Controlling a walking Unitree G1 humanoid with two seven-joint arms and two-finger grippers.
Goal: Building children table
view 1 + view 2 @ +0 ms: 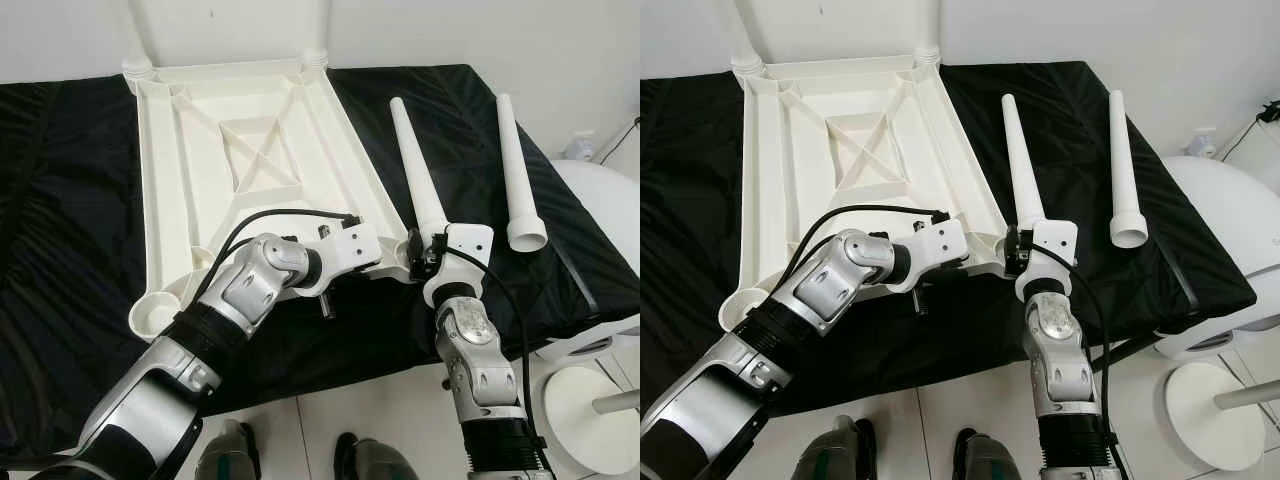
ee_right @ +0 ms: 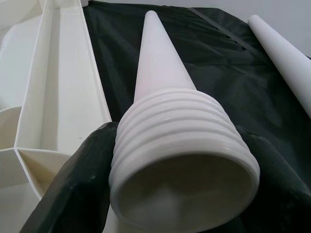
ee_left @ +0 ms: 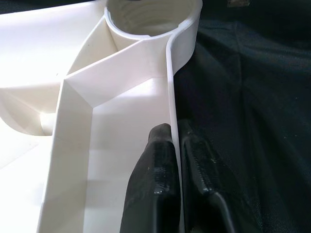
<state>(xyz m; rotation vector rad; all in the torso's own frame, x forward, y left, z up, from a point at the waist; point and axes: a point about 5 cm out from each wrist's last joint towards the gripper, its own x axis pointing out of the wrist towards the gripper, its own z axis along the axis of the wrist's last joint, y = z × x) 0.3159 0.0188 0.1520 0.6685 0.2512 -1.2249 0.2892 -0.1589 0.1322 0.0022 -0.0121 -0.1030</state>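
A white plastic tabletop lies upside down on a black cloth, with two legs standing in its far corners. My left gripper is shut on the thin near rim, just short of the empty near-right corner socket. My right gripper is shut on the threaded wide end of a loose tapered leg, which lies beside the tabletop's right edge and points away from me. A second loose leg lies farther right on the cloth.
An empty socket sits at the near-left corner. At the right stand a rounded white object and a white round base on the tiled floor. My feet are at the cloth's near edge.
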